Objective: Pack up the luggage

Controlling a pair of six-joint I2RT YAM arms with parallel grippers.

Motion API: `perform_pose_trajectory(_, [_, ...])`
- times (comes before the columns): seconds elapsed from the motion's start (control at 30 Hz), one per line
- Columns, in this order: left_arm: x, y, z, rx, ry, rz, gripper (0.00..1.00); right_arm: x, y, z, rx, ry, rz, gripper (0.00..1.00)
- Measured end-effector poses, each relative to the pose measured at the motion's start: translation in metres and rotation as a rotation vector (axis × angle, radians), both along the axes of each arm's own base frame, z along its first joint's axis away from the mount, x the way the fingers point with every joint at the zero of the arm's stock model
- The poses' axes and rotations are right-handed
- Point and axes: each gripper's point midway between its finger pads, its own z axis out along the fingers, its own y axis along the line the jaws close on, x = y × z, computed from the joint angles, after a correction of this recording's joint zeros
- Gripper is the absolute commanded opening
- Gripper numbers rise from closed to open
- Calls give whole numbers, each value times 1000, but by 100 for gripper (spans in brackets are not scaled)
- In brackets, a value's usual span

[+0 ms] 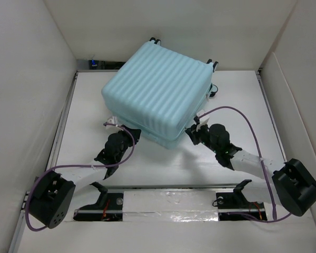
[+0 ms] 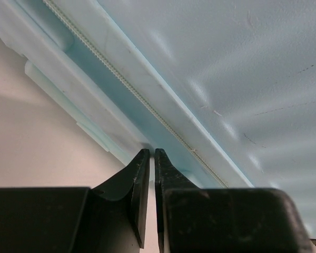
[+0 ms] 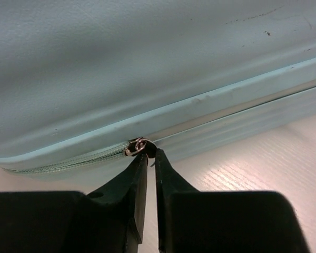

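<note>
Right end effector pinching zipper pull, left end effector pressed together by luggage

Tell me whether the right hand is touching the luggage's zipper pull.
Touching. The right wrist view shows the right hand with its tips pinched against the metal zipper pull at the seam of the luggage, with no gap visible.

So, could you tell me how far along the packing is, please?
Done: the luggage is closed, lid down on its base. In hand: the right pincer appears to pinch the zipper pull at the seam; the left pincer is shut by the seam on its side. Left: zipping round; how much is zipped I cannot tell.
</note>
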Motion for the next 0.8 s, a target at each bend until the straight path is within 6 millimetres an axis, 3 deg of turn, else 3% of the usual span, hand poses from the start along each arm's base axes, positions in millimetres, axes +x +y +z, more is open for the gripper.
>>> perform_pose_trajectory(0.1, [-1,-3,0,1,-5,-8,0,-1,1,0,-1,-1,2,0])
perform_pose_trajectory(0.33, [1,-5,1,2,-17,-5,0,-9,3,1,13,-1,-37,0])
perform_pose_trajectory(0.43, [2,-6,1,1,-21,-5,0,-22,8,0,33,10,-50,0])
perform_pose_trajectory(0.6, [4,-6,1,0,-24,-2,0,-61,31,3,89,43,-10,0])
perform_pose_trajectory(0.67, [5,-7,1,-4,-27,-4,0,-89,54,1,111,81,79,0])
perform_pose_trajectory(0.8, [7,-12,1,-21,-34,-15,0,-149,94,-22,43,181,262,0])
